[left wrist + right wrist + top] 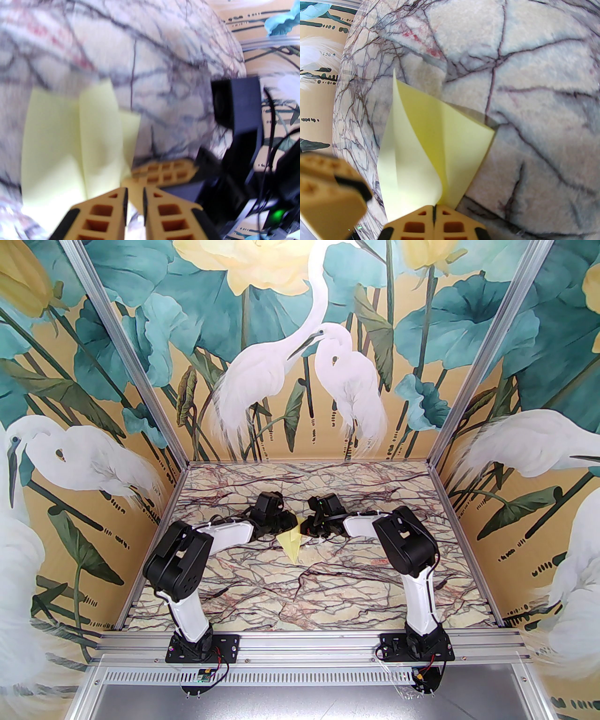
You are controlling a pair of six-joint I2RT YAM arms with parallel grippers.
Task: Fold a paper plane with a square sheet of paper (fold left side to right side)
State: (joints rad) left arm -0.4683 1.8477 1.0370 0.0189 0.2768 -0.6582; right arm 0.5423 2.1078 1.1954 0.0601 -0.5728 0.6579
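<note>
Pressed together at its tips, the right end effector [434,211] is clamped on the far edge of the one pale yellow paper plane [431,150]. The paper is part-folded, with one flap curling up off the marble bench [534,93]. Two end effectors meet at mid-bench. The left end effector [134,199] hangs just beside the paper, jaws a narrow slit apart, gripping nothing.

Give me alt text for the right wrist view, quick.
The right gripper, shut at bottom centre, pinches a curled flap of the pale yellow paper plane, whose other layers lie creased on the marble-patterned table. The left gripper shows its tan fingers at lower left, close to the paper's edge.
</note>
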